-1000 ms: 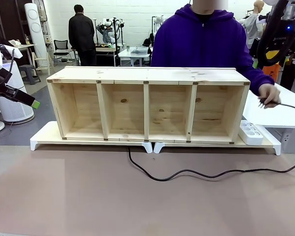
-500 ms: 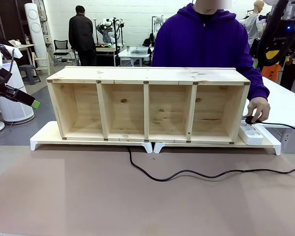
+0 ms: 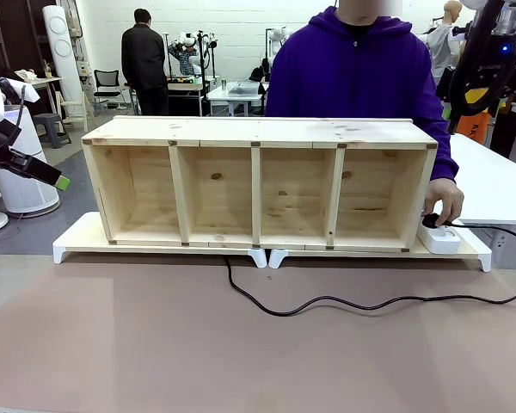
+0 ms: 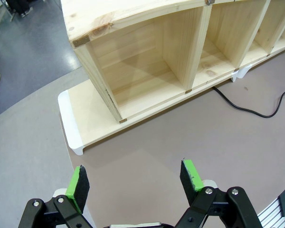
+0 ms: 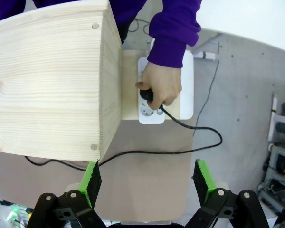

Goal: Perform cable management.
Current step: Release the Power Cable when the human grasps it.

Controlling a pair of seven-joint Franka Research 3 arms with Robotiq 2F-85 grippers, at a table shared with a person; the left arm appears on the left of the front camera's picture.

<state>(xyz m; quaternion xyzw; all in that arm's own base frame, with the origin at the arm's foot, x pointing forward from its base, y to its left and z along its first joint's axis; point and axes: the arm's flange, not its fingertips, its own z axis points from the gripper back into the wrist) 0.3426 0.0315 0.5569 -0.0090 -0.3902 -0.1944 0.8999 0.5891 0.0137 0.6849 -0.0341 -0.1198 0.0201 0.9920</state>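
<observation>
Jaws: L gripper (image 4: 135, 179) wide open, empty, parked over brown mat at table's left, clear of work. R gripper (image 5: 148, 180) also wide, empty, hovering above shelf's right end, prob. to watch.

Long thin black cable (image 3: 327, 303) snakes from under four-bay pine shelf (image 3: 258, 182), across mat to right; plug end under person's hand (image 5: 160, 87) at white power strip (image 5: 185, 66).

Obstacles: shelf, its white base (image 3: 77, 241).

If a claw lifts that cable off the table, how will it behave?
Probably floppy: the cable lies in loose curves on the table. Likely light, being thin. It may tug, since the person's hand holds its plug at the power strip.
</observation>
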